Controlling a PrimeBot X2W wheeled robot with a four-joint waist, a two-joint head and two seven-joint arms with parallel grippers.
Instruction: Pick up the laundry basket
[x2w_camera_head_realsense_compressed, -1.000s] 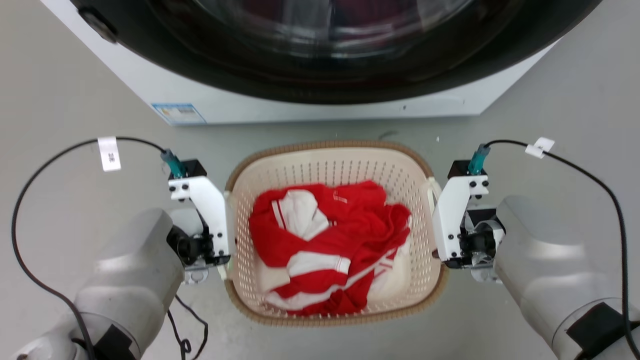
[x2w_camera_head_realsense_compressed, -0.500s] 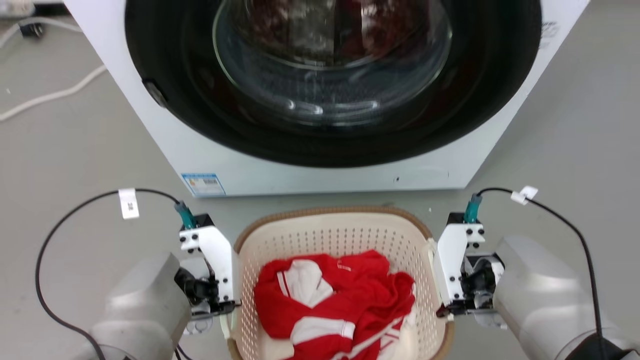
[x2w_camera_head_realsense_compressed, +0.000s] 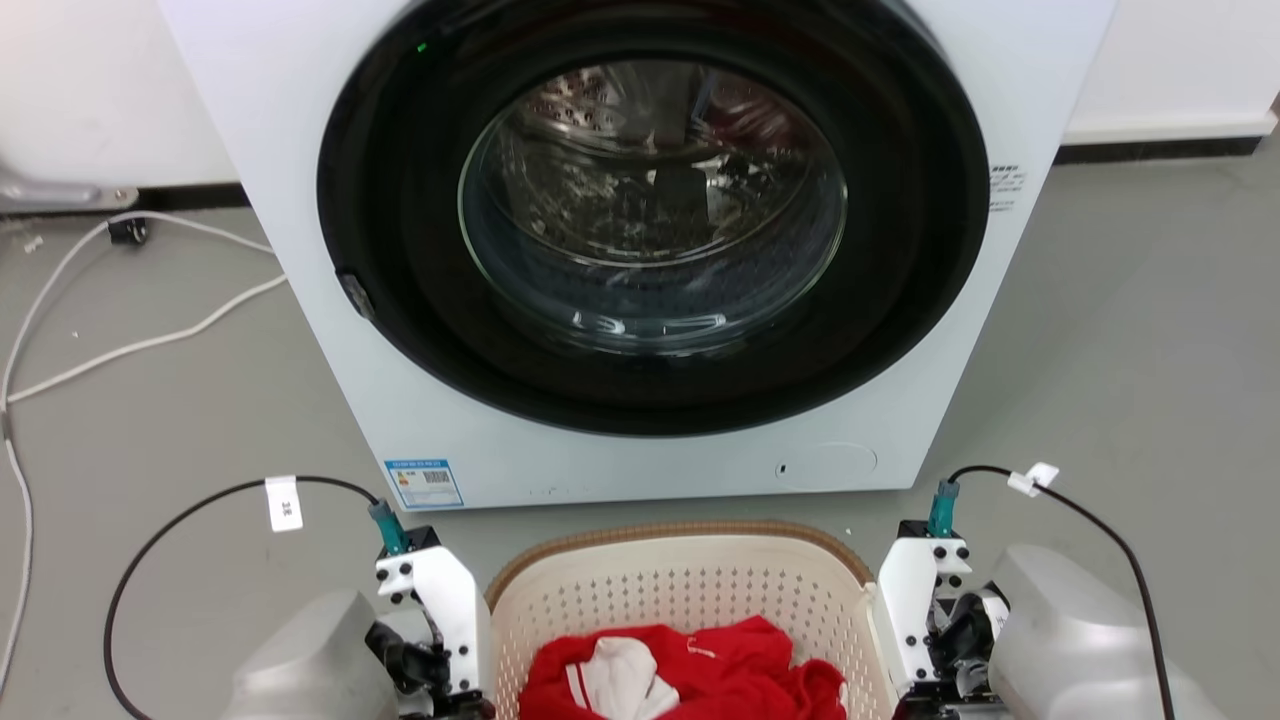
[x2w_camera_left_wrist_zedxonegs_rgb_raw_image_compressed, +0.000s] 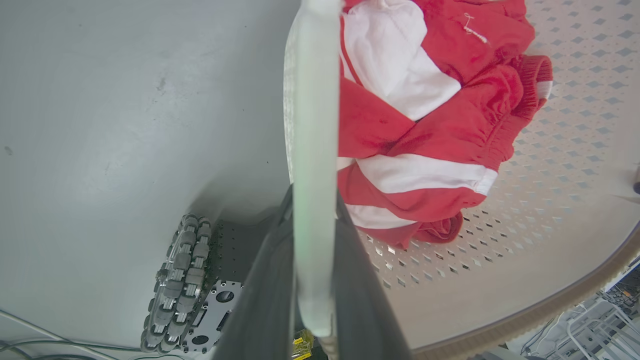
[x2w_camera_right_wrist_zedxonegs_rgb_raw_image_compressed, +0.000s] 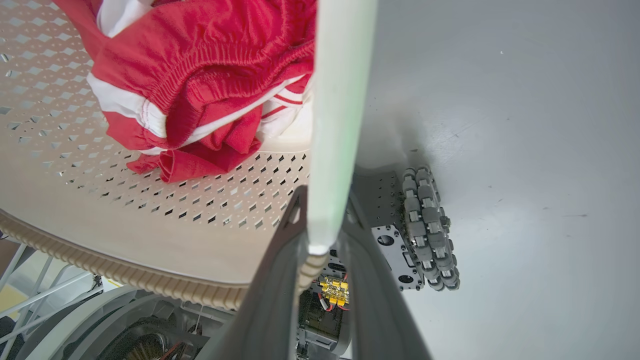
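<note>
The left gripper's (x2w_camera_left_wrist_zedxonegs_rgb_raw_image_compressed: 313, 200) two dark fingers (x2w_camera_left_wrist_zedxonegs_rgb_raw_image_compressed: 260, 290) were pressed on either side of the white handle (x2w_camera_left_wrist_zedxonegs_rgb_raw_image_compressed: 312, 125) on the laundry basket's (x2w_camera_head_realsense_compressed: 690, 595) left side. The right gripper (x2w_camera_right_wrist_zedxonegs_rgb_raw_image_compressed: 326, 200) pinched the handle (x2w_camera_right_wrist_zedxonegs_rgb_raw_image_compressed: 340, 100) on the basket's right side in the same way. That made two grippers, two fingers each, two handles and one basket.

Inside the basket lay one bundle of red and white clothing (x2w_camera_head_realsense_compressed: 700, 670); how many garments made it up could not be told. The basket's brown rim (x2w_camera_head_realsense_compressed: 680, 527) curved round its far side. Whether the basket's bottom was off the floor (x2w_camera_head_realsense_compressed: 1100, 350) could not be told.

Beyond the basket's far rim a narrow strip of floor ran before the single washing machine (x2w_camera_head_realsense_compressed: 650, 250), door shut. That was the tight edge. Out from both sides of the basket the floor lay open. A white cable (x2w_camera_head_realsense_compressed: 130, 345) trailed well off to the basket's left. One ridged wheel of the robot's base stood near each handle, in the left wrist view (x2w_camera_left_wrist_zedxonegs_rgb_raw_image_compressed: 177, 290) and in the right wrist view (x2w_camera_right_wrist_zedxonegs_rgb_raw_image_compressed: 430, 230).

Against half a second before, the whole head view had shifted, so the camera had moved. The washing machine's full door and the wall behind it now showed, and the basket sat lower in the picture. Both grippers kept their places at the basket's sides.
</note>
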